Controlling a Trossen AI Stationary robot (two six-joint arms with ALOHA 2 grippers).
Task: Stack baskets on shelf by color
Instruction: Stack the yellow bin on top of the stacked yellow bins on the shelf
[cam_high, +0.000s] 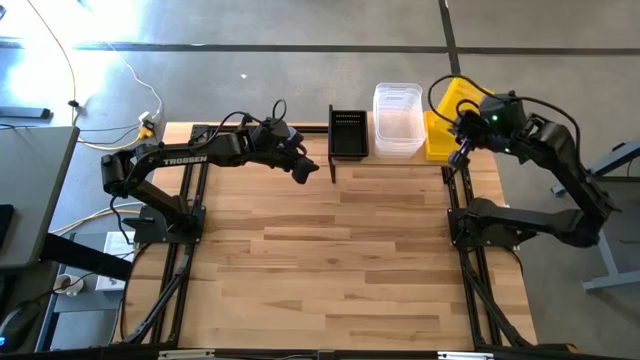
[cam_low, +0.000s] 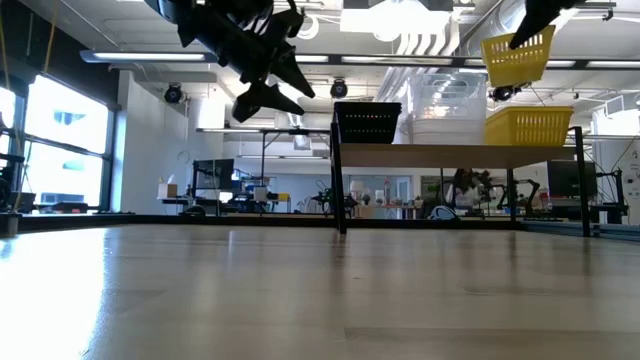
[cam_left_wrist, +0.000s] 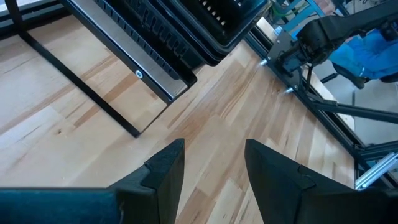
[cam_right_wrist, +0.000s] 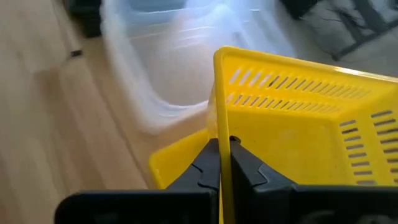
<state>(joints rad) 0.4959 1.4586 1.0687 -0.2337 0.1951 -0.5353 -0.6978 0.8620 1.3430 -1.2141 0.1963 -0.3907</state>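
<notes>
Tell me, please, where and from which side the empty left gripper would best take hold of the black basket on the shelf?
Probably its thin top rim, from straight above: the black basket sits upright and open-topped on the shelf, with clear tubs close alongside. The left gripper hangs open nearby.

Shelf (cam_low: 460, 155): far edge hidden beneath the baskets in the high view; count within each stack cannot be told.
Clear tubs (cam_right_wrist: 155, 68): blurred in the right wrist view.
Black baskets (cam_left_wrist: 205, 25): cut off at the left wrist picture's edge.
Raised yellow basket (cam_right_wrist: 298, 124): far end cropped.
</notes>
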